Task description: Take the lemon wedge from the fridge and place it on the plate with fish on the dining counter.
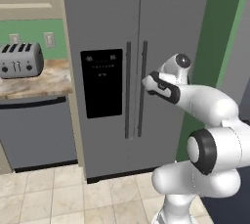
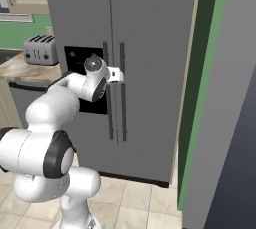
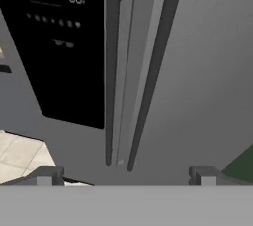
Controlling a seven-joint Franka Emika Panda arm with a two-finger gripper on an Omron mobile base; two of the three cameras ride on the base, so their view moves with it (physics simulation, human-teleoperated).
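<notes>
The fridge (image 1: 136, 71) stood upright on the tiled floor (image 1: 58, 198), both doors shut. Its two long vertical handles (image 1: 135, 91) ran side by side along the seam between the doors, and the dispenser panel (image 1: 101, 82) sat in the left door, just left of them. To the fridge's left lay the tabletop (image 1: 34, 83) with the toaster (image 1: 20, 60) on it, against the wall; the dishwasher front (image 1: 36, 132) sat under that tabletop. A wall panel (image 2: 200, 93) rose just right of the fridge. The end effector (image 2: 118, 75) hung before the handles, near them, its fingers (image 3: 47, 175) spread to either side of the pair.
</notes>
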